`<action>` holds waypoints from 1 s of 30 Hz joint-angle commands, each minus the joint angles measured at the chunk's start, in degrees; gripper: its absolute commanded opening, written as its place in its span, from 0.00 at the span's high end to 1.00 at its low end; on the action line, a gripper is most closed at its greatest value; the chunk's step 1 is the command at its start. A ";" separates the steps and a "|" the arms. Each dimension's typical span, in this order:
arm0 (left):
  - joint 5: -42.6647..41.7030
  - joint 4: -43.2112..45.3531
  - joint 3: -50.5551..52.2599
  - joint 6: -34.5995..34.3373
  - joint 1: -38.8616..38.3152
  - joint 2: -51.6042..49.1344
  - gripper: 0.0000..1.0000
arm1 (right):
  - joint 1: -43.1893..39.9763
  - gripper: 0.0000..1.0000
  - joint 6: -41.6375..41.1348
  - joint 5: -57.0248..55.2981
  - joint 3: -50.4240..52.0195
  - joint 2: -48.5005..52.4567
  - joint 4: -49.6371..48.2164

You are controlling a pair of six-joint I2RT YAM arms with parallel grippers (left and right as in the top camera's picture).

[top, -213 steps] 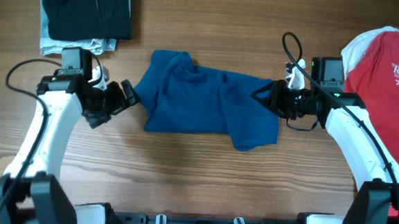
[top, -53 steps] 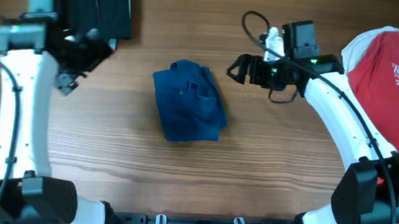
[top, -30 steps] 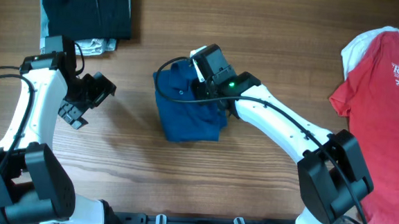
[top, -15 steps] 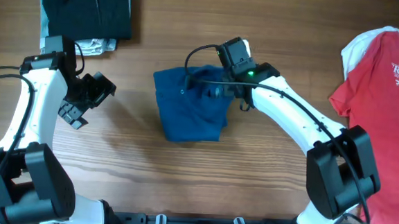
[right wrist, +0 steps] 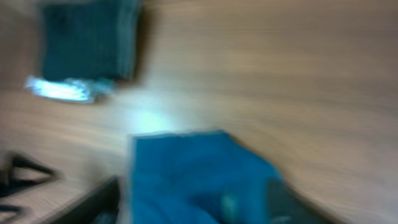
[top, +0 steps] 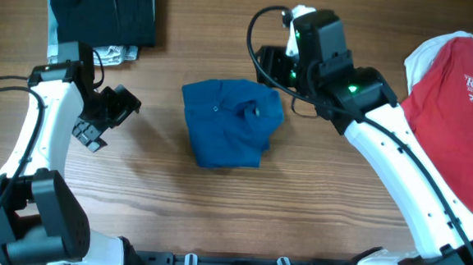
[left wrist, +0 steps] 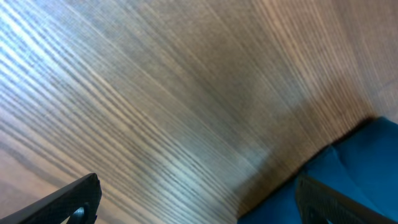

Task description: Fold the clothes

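Overhead, the blue shirt lies bunched on the table. Off to one side, the left gripper is wide open. By the shirt's top corner, the right gripper has its fingers apart.

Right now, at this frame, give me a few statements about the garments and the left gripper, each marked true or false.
1. The blue shirt lies folded into a compact bundle mid-table. True.
2. The left gripper is clamped on the blue shirt. False: it is open and empty, apart from the shirt, to its left.
3. The red T-shirt lies spread out at the table's right side. True.
4. The dark folded stack sits beside the red T-shirt. False: it is at the far left corner, across the table from it.
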State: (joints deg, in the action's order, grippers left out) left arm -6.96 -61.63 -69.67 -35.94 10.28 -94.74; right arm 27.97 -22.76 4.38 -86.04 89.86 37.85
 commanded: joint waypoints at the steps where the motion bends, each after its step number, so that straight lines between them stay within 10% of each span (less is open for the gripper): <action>1: -0.48 0.94 0.46 -0.55 -3.41 -0.09 0.00 | 0.07 0.93 -1.68 15.98 1.20 7.69 -3.43; 9: -0.46 1.01 0.46 -0.33 -4.17 -0.09 0.00 | -3.02 0.96 4.09 55.93 1.20 34.69 -12.20; 12: -0.46 1.01 0.46 -0.33 -4.17 -0.09 0.00 | -4.31 0.96 4.35 52.11 1.20 39.12 -5.86; 18: -0.46 1.03 0.46 -0.31 -4.17 -0.09 0.00 | -8.90 0.88 9.20 62.60 0.96 29.11 -6.10; 23: -0.48 1.03 0.46 -0.31 -4.17 -0.09 0.00 | -8.66 0.61 11.13 65.07 0.98 12.72 1.51; 30: -0.52 0.98 0.46 1.01 -4.17 -0.09 0.00 | -1.70 0.66 12.55 61.27 14.71 12.39 1.25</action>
State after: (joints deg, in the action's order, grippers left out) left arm -7.18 -60.55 -69.58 -35.88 6.15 -94.72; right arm 24.21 -8.45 66.35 -79.46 100.25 45.39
